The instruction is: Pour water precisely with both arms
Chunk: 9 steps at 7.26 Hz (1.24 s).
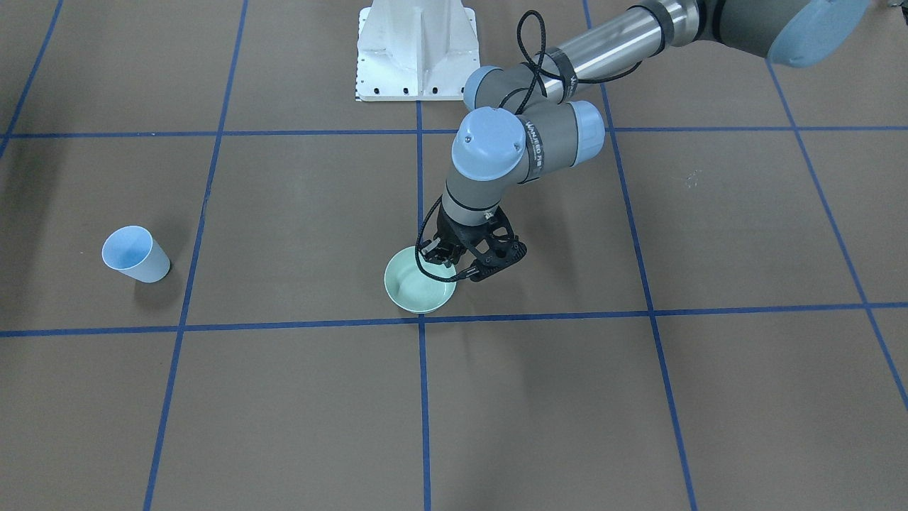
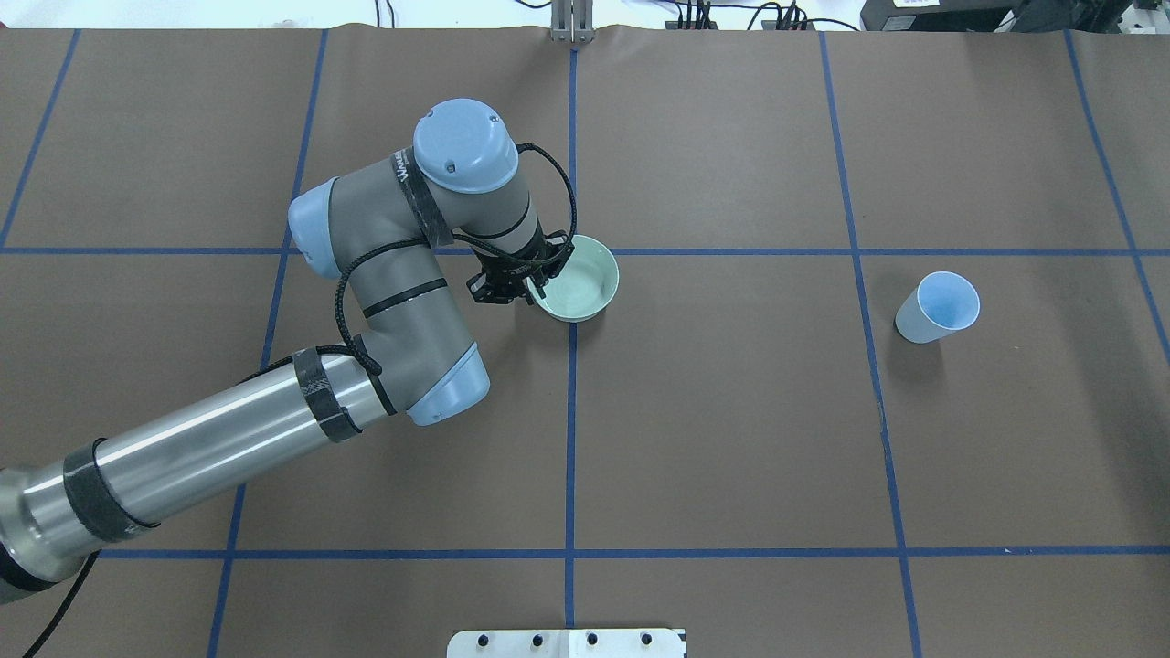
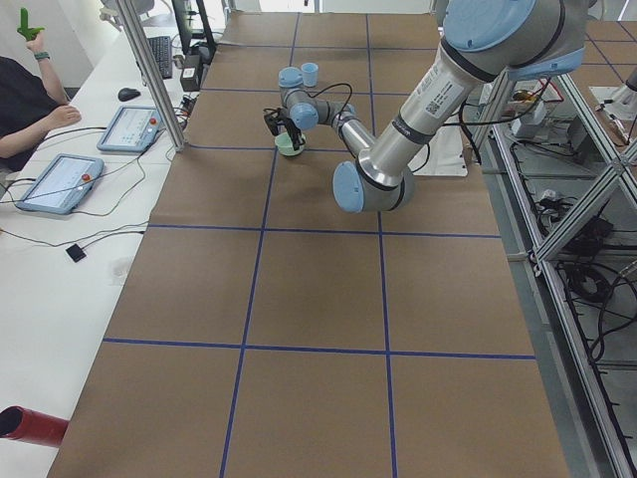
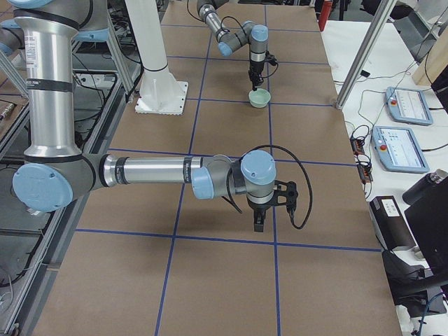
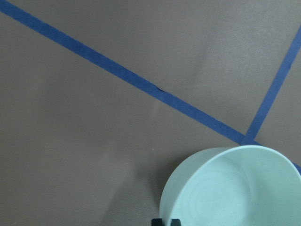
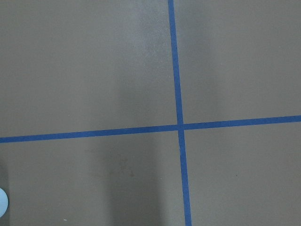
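Pinching the rim of the pale green bowl [image 2: 603, 283], my left gripper [image 2: 537, 288] points straight down. Its two fingers are drawn narrow, one inside the wall and one outside. The bowl sits flat on the brown table [image 2: 731, 411], just beside a crossing of blue tape lines [image 2: 571, 439]. — ROBOT

And the water? — DESK

Faint moulded rings in the bowl's bottom are all that shows, no water; my wrist camera catches them best. Behind the hand, my left arm [image 2: 384, 302] bends back over the table's left half in the overhead view. — ROBOT

Your other hand? — DESK

My right gripper [image 4: 257, 225] hangs fingers-down over the paper close to a tape line, well apart from the bowl. It hangs from my right arm [image 4: 154, 171], which is stretched level above the table. Its fingers stand wide open. A pale blue cup [image 2: 937, 309] stands upright, well off to my right; whether it holds anything I cannot tell. The white pedestal [image 1: 417, 50] stands on my side of the table. — ROBOT
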Tool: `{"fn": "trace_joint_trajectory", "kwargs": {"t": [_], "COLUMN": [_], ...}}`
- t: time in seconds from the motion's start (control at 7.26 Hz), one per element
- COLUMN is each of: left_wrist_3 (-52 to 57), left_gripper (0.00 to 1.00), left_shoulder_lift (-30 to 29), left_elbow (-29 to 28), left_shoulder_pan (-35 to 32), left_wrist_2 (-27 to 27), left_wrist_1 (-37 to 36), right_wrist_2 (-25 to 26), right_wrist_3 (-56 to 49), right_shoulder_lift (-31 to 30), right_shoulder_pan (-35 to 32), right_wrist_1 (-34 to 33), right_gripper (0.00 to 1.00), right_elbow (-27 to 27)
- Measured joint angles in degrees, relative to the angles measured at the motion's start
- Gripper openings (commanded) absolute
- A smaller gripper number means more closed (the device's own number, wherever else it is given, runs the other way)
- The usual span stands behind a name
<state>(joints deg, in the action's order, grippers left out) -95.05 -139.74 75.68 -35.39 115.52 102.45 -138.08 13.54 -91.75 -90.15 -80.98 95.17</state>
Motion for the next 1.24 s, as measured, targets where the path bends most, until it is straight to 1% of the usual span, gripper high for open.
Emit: {"fn": "trace_joint_trajectory", "kwargs": {"t": [0.14,0.28,0.55,0.69,0.83,0.96,1.1,1.24], "left_wrist_3": [0.08,0.11,-0.02,-0.14,-0.13,-0.01,0.07,0.13], "left_gripper": [1.0,1.0,1.0,1.0,1.0,1.0,1.0,1.0], "left_shoulder_lift": [-0.05,-0.04,0.31,0.64,1.31,2.16,3.23,4.7], "left_elbow": [0.49,1.65,3.94,5.21,7.27,9.37,11.2,13.15], "left_shoulder_pan": [-0.11,-0.5,-1.27,-1.61,-1.99,-2.28,-2.53,-2.77], "left_wrist_2": [-0.04,-0.08,-0.13,-0.15,-0.13,-0.12,-0.12,-0.12], "left_wrist_1": [-0.07,-0.22,-0.51,-0.74,-1.75,-3.13,-3.89,-4.2], "right_wrist_2": [0.16,0.64,1.11,-0.64,-3.32,-2.45,3.44,10.57], "right_wrist_3": [-0.06,-0.27,-0.41,0.29,3.6,9.09,14.49,21.19], "right_shoulder_lift": [0.13,0.36,1.97,1.68,0.61,-0.03,-1.06,-2.1], "right_shoulder_pan": [0.25,1.03,2.88,3.19,3.53,5.33,9.57,15.2], "right_wrist_1": [0.14,0.21,-0.05,-0.18,-0.11,-0.05,-0.05,-0.06], "right_gripper": [1.0,1.0,1.0,1.0,1.0,1.0,1.0,1.0], "right_elbow": [0.22,1.55,5.69,6.85,8.12,10.7,14.96,19.56]}}
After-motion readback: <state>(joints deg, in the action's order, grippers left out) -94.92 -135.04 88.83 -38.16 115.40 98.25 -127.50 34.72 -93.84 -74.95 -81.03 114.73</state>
